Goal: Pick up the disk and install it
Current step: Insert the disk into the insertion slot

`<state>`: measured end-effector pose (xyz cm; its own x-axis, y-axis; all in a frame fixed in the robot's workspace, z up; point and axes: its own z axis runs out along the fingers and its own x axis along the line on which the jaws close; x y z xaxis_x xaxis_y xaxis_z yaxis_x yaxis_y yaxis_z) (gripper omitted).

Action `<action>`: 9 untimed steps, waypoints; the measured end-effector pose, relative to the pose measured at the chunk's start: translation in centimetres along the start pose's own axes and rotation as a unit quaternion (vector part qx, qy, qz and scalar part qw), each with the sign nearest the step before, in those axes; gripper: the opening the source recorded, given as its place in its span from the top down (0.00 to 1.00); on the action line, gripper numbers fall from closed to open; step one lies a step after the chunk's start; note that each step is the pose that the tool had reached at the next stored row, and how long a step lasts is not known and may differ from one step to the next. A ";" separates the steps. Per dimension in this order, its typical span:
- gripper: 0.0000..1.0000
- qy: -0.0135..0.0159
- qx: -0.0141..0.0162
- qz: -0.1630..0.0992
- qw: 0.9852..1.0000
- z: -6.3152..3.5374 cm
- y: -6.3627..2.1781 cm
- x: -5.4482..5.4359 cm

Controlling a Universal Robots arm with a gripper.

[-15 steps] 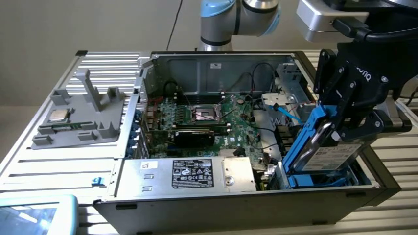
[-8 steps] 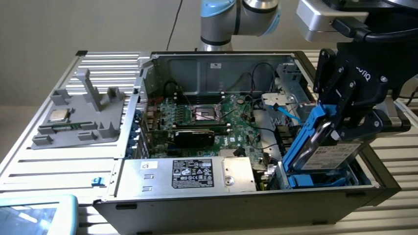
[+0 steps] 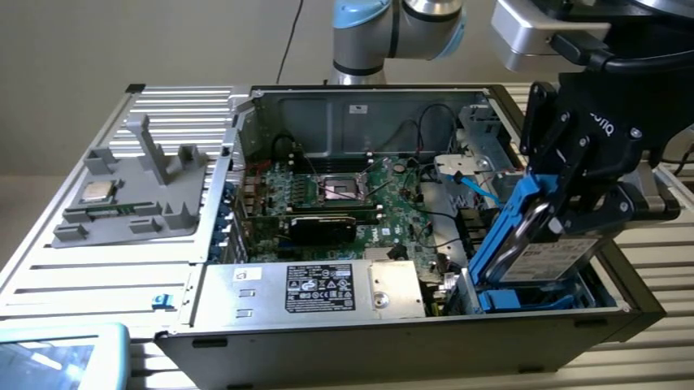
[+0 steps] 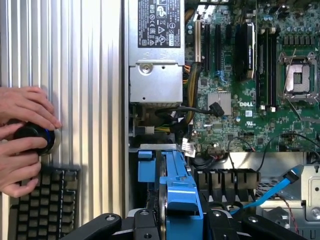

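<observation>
Silver-grey disk [image 3: 551, 258], one item: flat rectangular hard drive with a white label on its face, clipped in a bright blue plastic frame [image 3: 502, 237] with end tabs. It stands on edge and tilted, its lower end down inside the open computer case [image 3: 358, 345], at the near corner on the exterior view's right.

Your end effector [image 3: 571, 218] is closed on the disk, black fingers clamping both faces; the wrist view looks down the blue frame's edge [image 4: 182, 200] between them.

Beside it, toward the exterior view's left: grey metal box with a black label [image 3: 325, 288], then the green motherboard [image 3: 358, 199].

On the slatted metal table [image 3: 65, 276]: grey tray [image 3: 136, 219] carrying a small square processor chip [image 3: 100, 192].

Wrist view also lists a keyboard [image 4: 42, 205] and a person's hand [image 4: 27, 107] on a black knob [image 4: 34, 136].
</observation>
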<state>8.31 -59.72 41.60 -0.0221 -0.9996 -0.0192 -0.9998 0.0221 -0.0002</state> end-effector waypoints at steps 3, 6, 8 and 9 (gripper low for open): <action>0.63 0.000 0.000 0.000 1.000 0.15 0.00 0.0; 0.63 0.000 0.000 0.000 1.000 0.26 0.00 0.0; 0.63 -0.001 0.000 0.000 1.000 0.33 0.00 0.0; 0.63 -0.001 0.000 0.000 1.000 0.37 0.00 0.0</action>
<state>8.31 -59.72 41.24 -0.0221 -0.9995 -0.0210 -0.9998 0.0221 -0.0002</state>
